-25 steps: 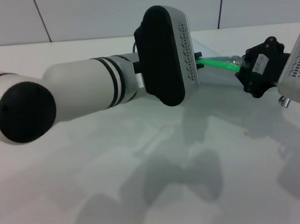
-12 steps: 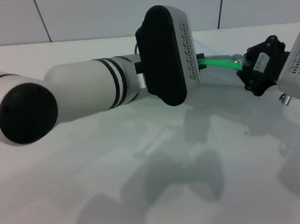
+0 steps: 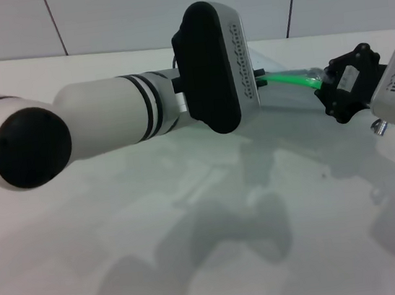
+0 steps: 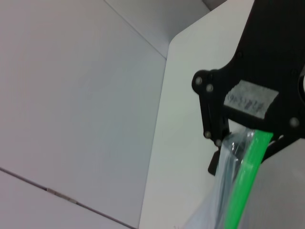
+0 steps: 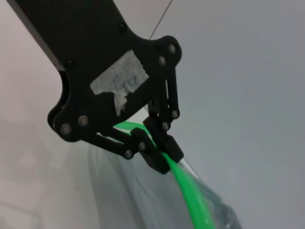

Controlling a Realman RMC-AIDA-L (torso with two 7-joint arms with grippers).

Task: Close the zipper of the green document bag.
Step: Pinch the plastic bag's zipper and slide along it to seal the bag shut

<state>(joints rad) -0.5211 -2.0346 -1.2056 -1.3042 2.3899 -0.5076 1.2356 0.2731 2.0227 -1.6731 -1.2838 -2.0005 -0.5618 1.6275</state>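
The green document bag [image 3: 290, 99] hangs above the table, stretched between my two grippers. Its zipper [image 3: 289, 79] shows as a bright green strip along the upper edge. My left gripper [image 5: 160, 153] is shut on one end of that strip; in the head view the left wrist housing [image 3: 210, 66] hides it. My right gripper [image 3: 326, 87] is shut on the other end of the zipper [image 4: 248, 176]. In the left wrist view the right gripper [image 4: 260, 136] shows as a black body with a taped label. The slider is hidden inside the fingers.
The white table [image 3: 193, 228] lies below both arms and carries their shadows. A pale panelled wall [image 3: 114, 13] runs along the back. The left forearm [image 3: 100, 124] reaches across the left half of the head view.
My right gripper has slid to the right and slightly up along the zipper. A longer stretch of green strip now shows between the grippers. The left wrist has shifted slightly left.
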